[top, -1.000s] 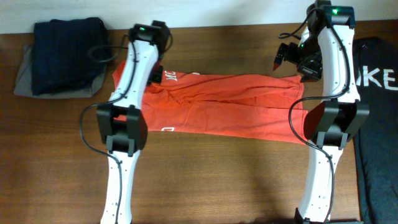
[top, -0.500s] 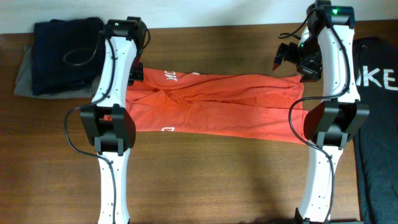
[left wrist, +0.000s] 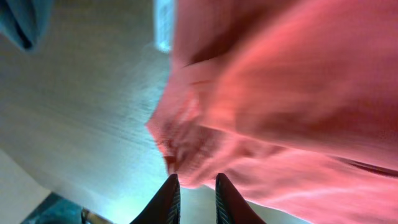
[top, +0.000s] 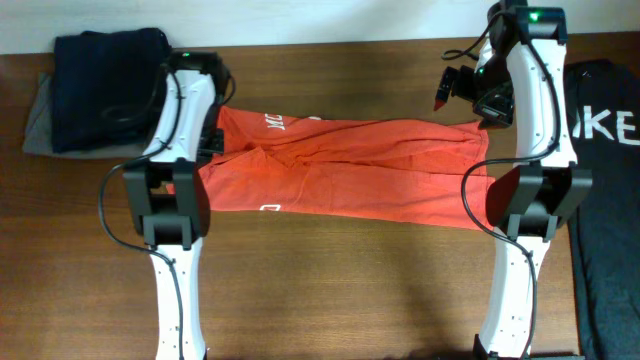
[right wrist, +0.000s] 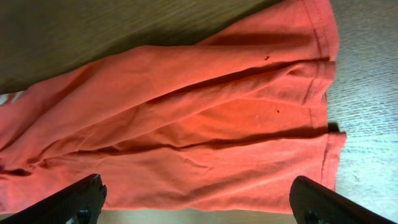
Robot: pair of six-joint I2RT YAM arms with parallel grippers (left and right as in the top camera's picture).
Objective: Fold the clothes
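One change: L gripper [left wrist: 194, 183] farther left.

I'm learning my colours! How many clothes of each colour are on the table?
Orange-red T-shirt: 1
Dark blue garment: 1
Grey garment: 1
Black garment with white letters: 1
Total: 4

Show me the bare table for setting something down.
Free: the wide table strip in front of the T-shirt; a narrower strip behind it. Crowded: dark folded clothes back left, black garment along the right edge.
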